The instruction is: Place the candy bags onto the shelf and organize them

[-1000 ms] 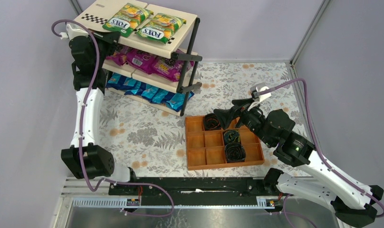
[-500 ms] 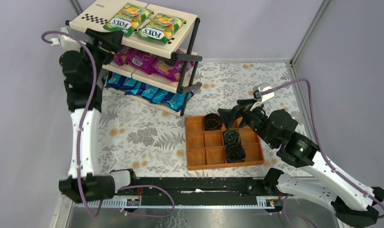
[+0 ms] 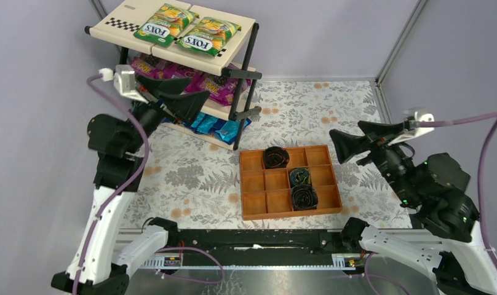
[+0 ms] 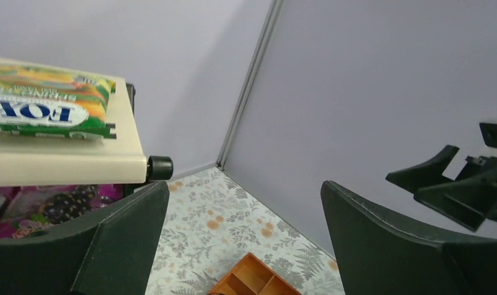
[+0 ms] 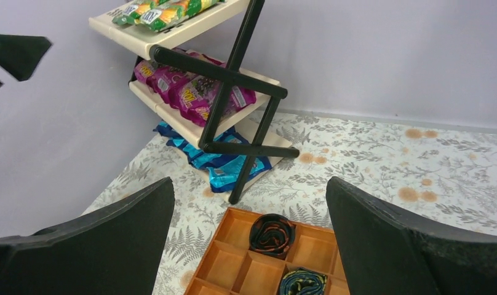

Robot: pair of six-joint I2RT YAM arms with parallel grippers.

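The shelf (image 3: pixel 120 21) stands at the back left with candy bags on all three tiers. Two green-yellow bags (image 3: pixel 166 24) lie on top, magenta ones (image 3: pixel 218 86) on the middle tier, blue ones (image 3: pixel 218 127) at the bottom. My left gripper (image 3: pixel 198 91) hovers in front of the middle tier, open and empty. In the left wrist view, the gripper (image 4: pixel 245 190) frames the floral table and a corner of the tray, with a green bag (image 4: pixel 43 110) at upper left. My right gripper (image 3: pixel 347 134) hangs open and empty right of the tray. Between its fingers the right wrist view (image 5: pixel 249 184) shows the shelf (image 5: pixel 141 34).
An orange-brown compartment tray (image 3: pixel 264 181) sits on the floral table right of centre, holding three dark coiled rolls (image 3: pixel 275 157). Purple walls close in the left, back and right sides. The shelf's black posts (image 3: pixel 249 61) stand toward the table's middle.
My left arm has pulled back from the shelf's left end to its front, jaws now wide. My right arm has lifted and swung right, away from the tray.
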